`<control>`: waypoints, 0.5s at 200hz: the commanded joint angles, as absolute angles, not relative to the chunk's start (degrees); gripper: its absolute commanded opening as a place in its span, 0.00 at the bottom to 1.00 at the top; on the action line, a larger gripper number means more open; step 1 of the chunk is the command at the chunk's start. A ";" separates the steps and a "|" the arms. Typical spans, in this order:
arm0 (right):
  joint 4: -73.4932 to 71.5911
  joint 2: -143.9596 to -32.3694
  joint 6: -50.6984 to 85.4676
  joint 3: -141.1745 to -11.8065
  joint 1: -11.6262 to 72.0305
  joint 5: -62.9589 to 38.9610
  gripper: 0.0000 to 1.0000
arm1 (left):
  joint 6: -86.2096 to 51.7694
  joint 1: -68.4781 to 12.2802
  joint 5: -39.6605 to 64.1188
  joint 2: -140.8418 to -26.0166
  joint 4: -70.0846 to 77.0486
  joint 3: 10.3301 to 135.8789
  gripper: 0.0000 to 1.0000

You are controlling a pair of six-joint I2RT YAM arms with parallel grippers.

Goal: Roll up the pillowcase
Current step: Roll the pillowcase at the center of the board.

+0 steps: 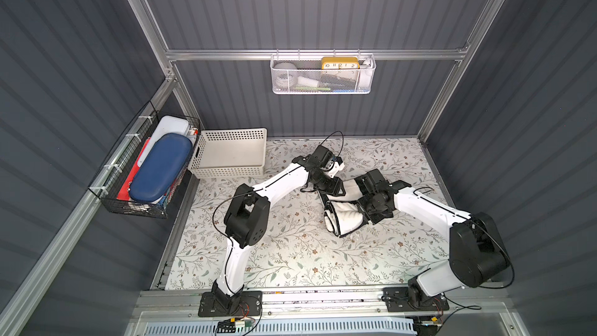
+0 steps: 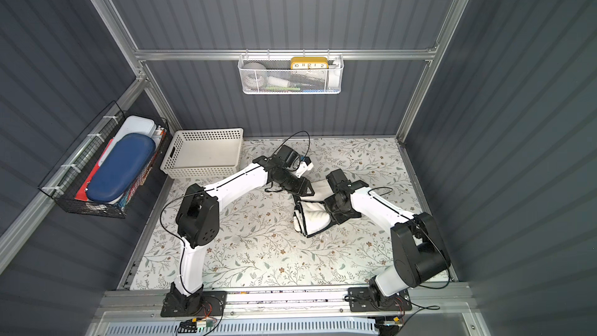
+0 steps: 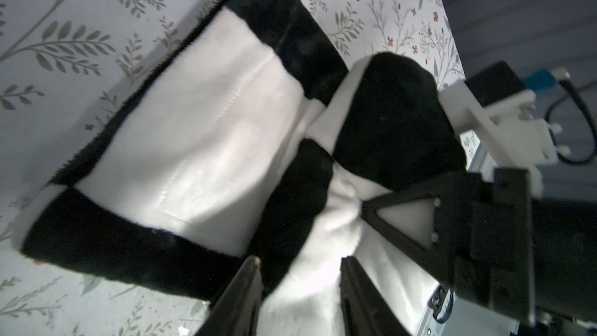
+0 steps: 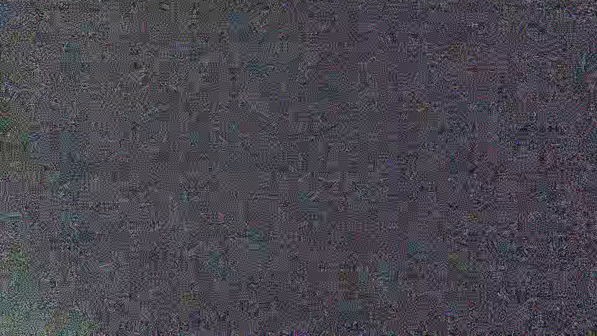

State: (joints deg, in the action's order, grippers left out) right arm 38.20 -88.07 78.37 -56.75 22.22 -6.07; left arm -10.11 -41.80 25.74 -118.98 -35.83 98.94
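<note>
table [image 1: 290,253]: covered with floral leaf print
walls [image 1: 323,4]: dark grey, ribbed
pillowcase [image 1: 344,218]: partly rolled, mid-table
left hand [image 3: 298,263]: open above pillowcase
right hand [image 3: 368,198]: pinching pillowcase

White arms [image 1: 281,181], black joints [image 1: 247,219]

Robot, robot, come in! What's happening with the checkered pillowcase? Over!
Left pincer open above pillowcase. Right pincer pressed into it, grip unclear. Partly rolled, flat end not yet rolled. Cream basket well clear.

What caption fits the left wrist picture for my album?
Checkered pillowcase, partly rolled on the flowery table cover, below the open left tool.
</note>
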 commanded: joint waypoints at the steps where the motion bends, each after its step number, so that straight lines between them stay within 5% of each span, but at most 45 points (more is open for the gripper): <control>1: 37.33 -90.09 76.47 -59.54 21.78 -7.67 0.18 | -7.66 -42.45 25.85 -118.11 -36.02 92.59 0.40; 66: 37.98 -92.00 73.76 -63.80 21.53 -9.44 0.20 | -8.04 -39.41 22.19 -121.55 -34.20 88.95 0.35; 100: 36.92 -91.94 73.02 -66.49 21.12 -8.89 0.33 | -6.82 -37.47 25.62 -123.58 -34.42 89.95 0.35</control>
State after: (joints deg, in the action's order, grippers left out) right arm 38.15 -91.64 74.59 -63.40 21.78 -9.19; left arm -8.47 -39.11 25.85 -120.38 -32.60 89.82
